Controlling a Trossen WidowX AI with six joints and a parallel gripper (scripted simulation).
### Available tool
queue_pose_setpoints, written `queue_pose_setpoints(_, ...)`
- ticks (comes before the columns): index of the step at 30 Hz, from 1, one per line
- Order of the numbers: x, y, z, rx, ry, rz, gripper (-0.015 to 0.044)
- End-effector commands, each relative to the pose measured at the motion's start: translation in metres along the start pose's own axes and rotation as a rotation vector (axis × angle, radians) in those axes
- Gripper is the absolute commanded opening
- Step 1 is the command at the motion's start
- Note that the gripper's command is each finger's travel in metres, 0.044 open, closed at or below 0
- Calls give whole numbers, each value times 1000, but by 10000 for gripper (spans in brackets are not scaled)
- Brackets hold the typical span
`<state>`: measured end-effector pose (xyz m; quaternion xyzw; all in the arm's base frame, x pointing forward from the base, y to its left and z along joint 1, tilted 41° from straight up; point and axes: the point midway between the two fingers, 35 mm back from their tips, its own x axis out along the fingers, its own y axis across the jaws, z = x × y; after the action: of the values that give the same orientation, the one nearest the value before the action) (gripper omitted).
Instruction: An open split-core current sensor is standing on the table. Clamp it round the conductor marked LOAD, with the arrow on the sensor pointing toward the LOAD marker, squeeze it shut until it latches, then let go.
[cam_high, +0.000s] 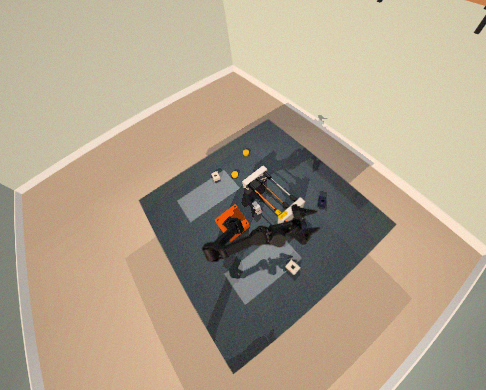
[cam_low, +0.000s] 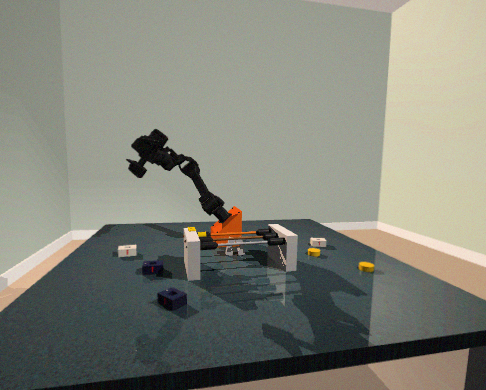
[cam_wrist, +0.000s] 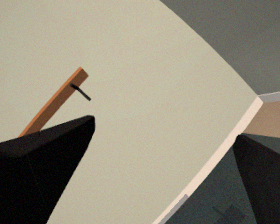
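The pale split-core sensor (cam_high: 257, 208) (cam_low: 233, 250) stands on the table between the orange robot base and the conductor rack; its arrow is too small to read. Several conductors run between two white end posts (cam_high: 255, 177) (cam_low: 192, 260). The orange one nearest the base (cam_high: 265, 199) has yellow at one end, with a yellow patch (cam_low: 191, 229) on the post there. No LOAD lettering is readable. My gripper (cam_high: 317, 221) (cam_wrist: 165, 132) is open and empty, raised high above the table, beyond the yellow-marked end of the rack. The wrist view shows neither sensor nor conductors.
White blocks (cam_high: 293, 267) (cam_low: 127, 251) (cam_low: 318, 243) stand on both sides of the rack. Dark blue blocks (cam_low: 152, 268) (cam_low: 172, 299) (cam_high: 322, 201) lie near the yellow-marked post. Yellow discs (cam_high: 235, 174) (cam_high: 245, 152) (cam_low: 366, 267) lie past the other post. Two light grey patches (cam_high: 202, 202) (cam_high: 245, 290) flank the base.
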<state>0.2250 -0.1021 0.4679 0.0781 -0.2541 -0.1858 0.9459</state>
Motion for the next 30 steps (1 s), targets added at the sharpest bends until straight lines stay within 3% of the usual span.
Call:
queue_pose_setpoints(1, 2, 25, -65, -42, 176, 111, 440)
queue_pose_setpoints(8, -28, 81, -167, -138, 445, 355, 440)
queue_pose_setpoints(16, -33, 86, -179, -146, 483, 373, 440)
queue_pose_setpoints(24, -73, 37, -264, -169, 1014, -88, 440)
queue_pose_setpoints(30, -121, -12, -269, -456, 1221, -494, 440)
